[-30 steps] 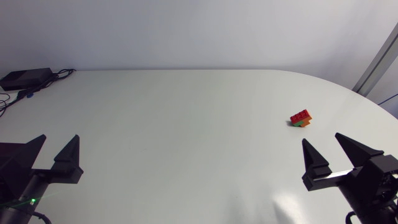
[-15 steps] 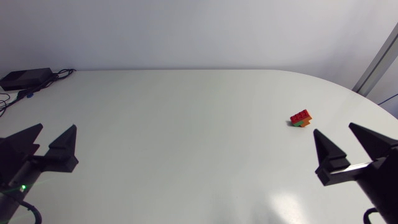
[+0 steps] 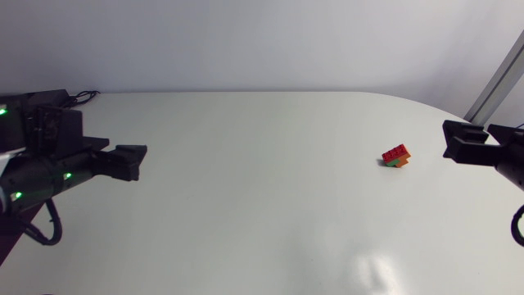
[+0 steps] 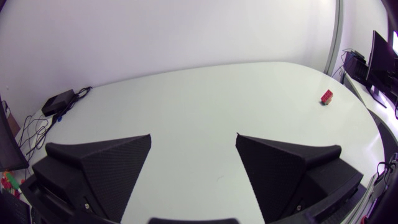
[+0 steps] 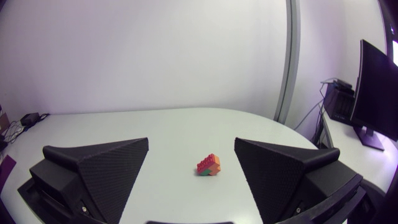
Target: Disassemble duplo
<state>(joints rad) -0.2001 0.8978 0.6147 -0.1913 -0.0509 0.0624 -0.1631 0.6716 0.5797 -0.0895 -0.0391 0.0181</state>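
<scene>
**Head view.** A white bench with a rounded end (image 3: pixel 246 188) is seen from above. The duplo stack (image 3: pixel 397 156), a small red brick seated on orange and green pieces, lies on the bench at the right of the frame, slightly above mid-height, and is touched by neither arm. The left arm (image 3: pixel 49 160), black with green indicator lights, enters from the left edge at mid-height. Its gripper is pointed toward the centre of the frame and is well apart from the stack. The right arm (image 3: pixel 495 152) enters from the right edge at about the same height. Its gripper end is near the stack, to the right of it, and is not in contact with it.

**Left wrist view.** The two broad wedge-shaped fingers of the matte black left gripper (image 4: pixel 193 135) are spread wide, and only bare bench is seen between them. The stack is seen far ahead of the gripper, off to one side. A flat black box with cables (image 4: pixel 60 99) lies near the far edge of the bench, off to the other side.

**Right wrist view.** The fingers of the matte black right gripper (image 5: pixel 191 141) are likewise spread wide. The stack lies on the bench ahead of the gripper, in line with the gap between the fingers and apart from both.
</scene>
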